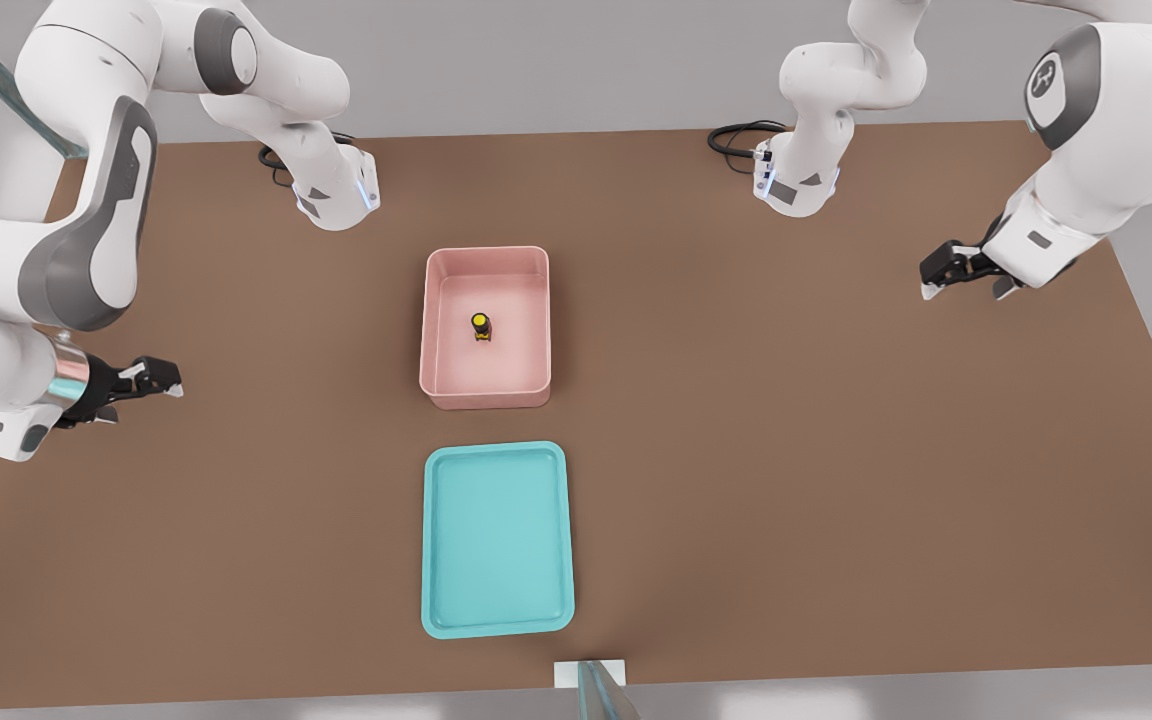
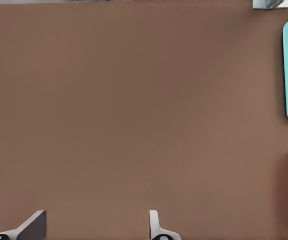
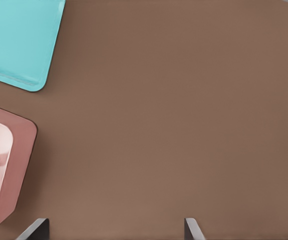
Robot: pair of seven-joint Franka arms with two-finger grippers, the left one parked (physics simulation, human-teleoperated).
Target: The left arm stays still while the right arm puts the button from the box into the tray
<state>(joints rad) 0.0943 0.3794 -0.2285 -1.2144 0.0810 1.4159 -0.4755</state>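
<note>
Carrying everything: brown desk [image 1: 786, 450]. Shallow turquoise tray [image 1: 496, 449] holds nothing. Pale pink bin [image 1: 486, 396] holds the yellow-topped button [image 1: 479, 323], upright at centre. Right gripper [image 1: 151, 380], fingers spread, holding nothing, well toward the front view's left of it.

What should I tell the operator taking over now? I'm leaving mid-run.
Right arm's tool: open, holding nothing, over the bare table toward the front view's left, well clear of the box.
Button: upright near the middle of the pink box's floor.
Tray: turquoise, nothing in it, just on the camera side of the box.
Done: nothing yet.
Left: move to the box, grip the button, lift it over the wall, set it in the tray.
</note>
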